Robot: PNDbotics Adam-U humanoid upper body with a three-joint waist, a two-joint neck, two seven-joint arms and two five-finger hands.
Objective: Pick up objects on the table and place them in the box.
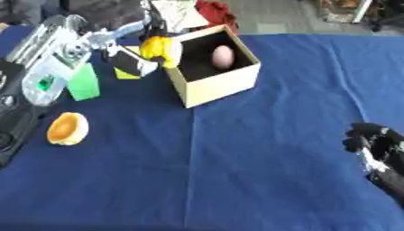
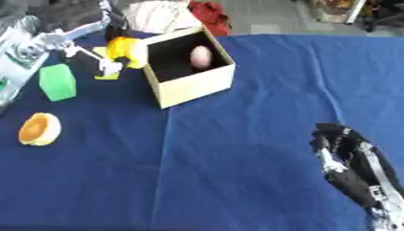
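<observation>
An open cream cardboard box (image 1: 217, 85) stands at the back centre of the blue table, with a pale pink egg-shaped object (image 1: 223, 56) inside. My left hand (image 1: 154, 30) reaches in from the upper left and is shut on a yellow object (image 1: 158, 48), held in the air above the box's left rim. On the table to the left lie a green block (image 1: 83, 83) and an orange half (image 1: 67, 128). A flat yellow piece (image 1: 125, 75) lies just left of the box, partly hidden by a black-and-white part. My right hand (image 2: 337, 140) rests open at the lower right, holding nothing.
My silver left arm (image 1: 55, 49) covers the table's far left. A red cloth (image 1: 214, 11) and white paper (image 1: 177, 13) lie behind the box. The blue cloth (image 1: 260, 158) stretches across the middle and front.
</observation>
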